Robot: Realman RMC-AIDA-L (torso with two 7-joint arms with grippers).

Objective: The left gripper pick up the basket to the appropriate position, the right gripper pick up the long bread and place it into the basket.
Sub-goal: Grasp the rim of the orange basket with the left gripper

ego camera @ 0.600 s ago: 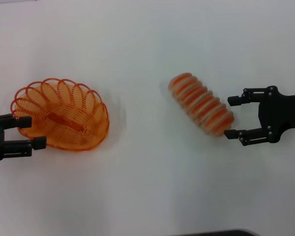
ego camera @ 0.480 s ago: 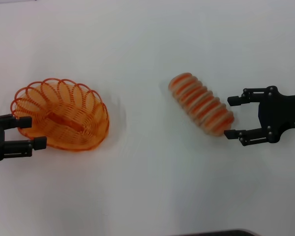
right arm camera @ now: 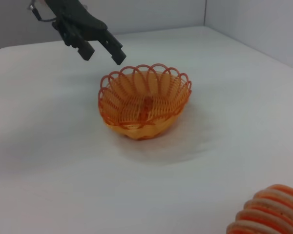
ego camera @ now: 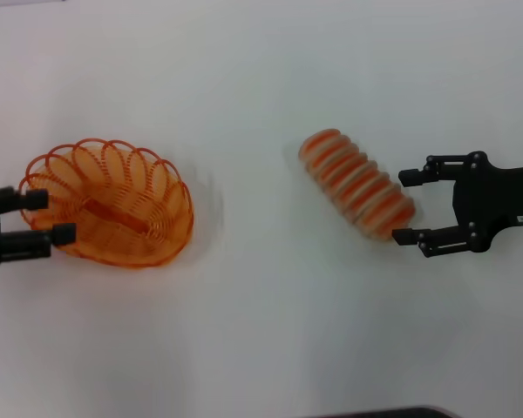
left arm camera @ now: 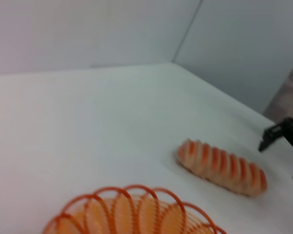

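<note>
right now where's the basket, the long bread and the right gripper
basket (ego camera: 113,205), head view, on the woven floor inside the rim
long bread (ego camera: 357,184), head view, on a middle stripe
right gripper (ego camera: 408,205), head view, midway between its open fingers

Oval orange wire basket (ego camera: 113,205) with looped scalloped rim, upright on the left. Long rounded loaf (ego camera: 356,184) striped orange and cream, lying diagonally on the right, well apart.

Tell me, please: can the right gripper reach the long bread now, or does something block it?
Probably yes. The right gripper is open, its fingers already flanking the near end of the long bread. Nothing lies between them; the basket and left gripper are far aside.
</note>
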